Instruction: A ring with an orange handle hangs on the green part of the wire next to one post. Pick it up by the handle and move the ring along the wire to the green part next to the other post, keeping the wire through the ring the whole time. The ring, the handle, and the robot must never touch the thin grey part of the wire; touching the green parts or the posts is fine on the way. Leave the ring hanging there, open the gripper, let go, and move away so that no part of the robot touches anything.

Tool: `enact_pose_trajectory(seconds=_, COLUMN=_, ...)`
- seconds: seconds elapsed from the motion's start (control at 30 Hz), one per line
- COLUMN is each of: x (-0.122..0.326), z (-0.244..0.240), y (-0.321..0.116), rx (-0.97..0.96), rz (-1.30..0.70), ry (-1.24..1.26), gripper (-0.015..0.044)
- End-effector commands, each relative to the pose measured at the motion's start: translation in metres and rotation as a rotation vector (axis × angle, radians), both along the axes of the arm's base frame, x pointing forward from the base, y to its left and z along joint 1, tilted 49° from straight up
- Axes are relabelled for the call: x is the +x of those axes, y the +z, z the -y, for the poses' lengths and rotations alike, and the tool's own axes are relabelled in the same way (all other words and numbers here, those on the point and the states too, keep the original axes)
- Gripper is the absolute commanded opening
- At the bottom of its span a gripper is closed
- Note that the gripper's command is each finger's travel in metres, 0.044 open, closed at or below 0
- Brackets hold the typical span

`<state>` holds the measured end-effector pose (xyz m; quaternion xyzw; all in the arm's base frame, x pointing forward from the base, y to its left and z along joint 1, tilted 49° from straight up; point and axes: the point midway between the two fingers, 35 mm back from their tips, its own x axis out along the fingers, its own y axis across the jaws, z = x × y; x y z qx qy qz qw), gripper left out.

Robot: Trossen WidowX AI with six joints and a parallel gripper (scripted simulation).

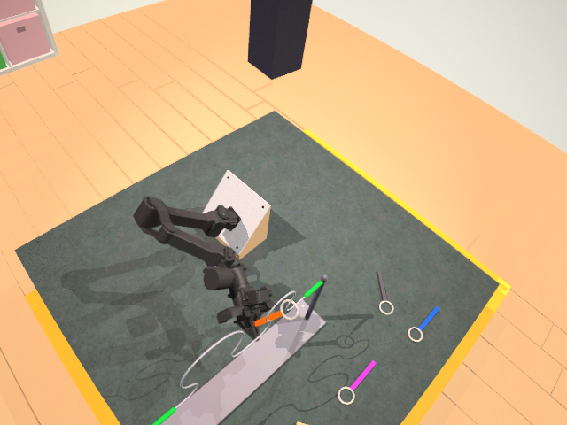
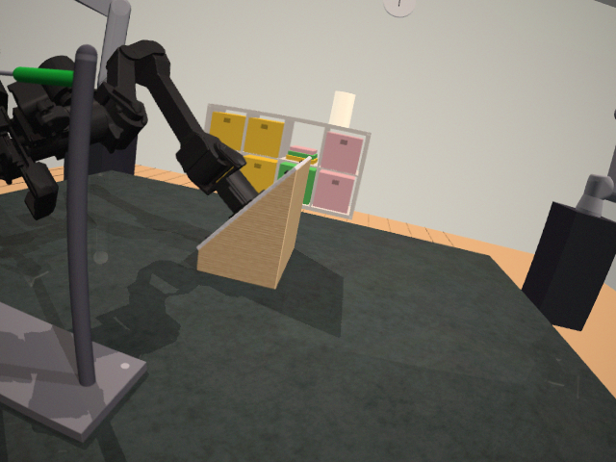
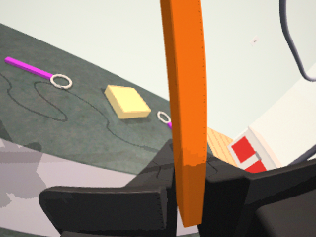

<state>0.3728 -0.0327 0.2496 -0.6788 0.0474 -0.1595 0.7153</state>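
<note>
My gripper point(image 1: 256, 325) point(image 3: 176, 145) is shut on the orange handle point(image 1: 270, 317) point(image 3: 185, 99), near its end away from the ring. The pale ring point(image 1: 289, 319) is around the grey wire point(image 1: 185, 398) point(image 2: 6, 72) in the top view, at the bends just beyond the near green part point(image 1: 314, 289) point(image 2: 44, 75). That green part joins the dark post point(image 1: 314, 299) point(image 2: 79, 223). Whether the ring touches the wire cannot be told. The other green part point(image 1: 165, 416) is at the bottom left; its post is out of view. The ring is out of the wrist view.
The pale base board point(image 1: 229, 389) point(image 2: 114, 370) lies under the wire. The wooden wedge point(image 1: 260, 235) point(image 2: 248, 248) carries the arm. A grey-handled tool point(image 1: 383, 288), a blue one point(image 1: 429, 319) and a magenta one point(image 1: 363, 374) lie on the mat. A yellow block point(image 3: 127, 103) is also there.
</note>
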Motion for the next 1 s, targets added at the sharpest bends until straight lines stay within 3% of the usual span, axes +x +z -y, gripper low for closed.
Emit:
enact_pose_trajectory(seconds=0.0, x=0.000, z=-0.002, y=-0.017, rx=0.100, rz=-0.015, ry=0.006, gripper=-0.0150)
enact_pose_trajectory(seconds=0.53, x=0.000, z=-0.023, y=-0.074, rx=0.449, rz=-0.064, ry=0.023, gripper=-0.0150)
enact_pose_trajectory(seconds=0.97, x=-0.001, z=-0.041, y=-0.101, rx=0.600, rz=-0.085, ry=0.031, gripper=-0.0150)
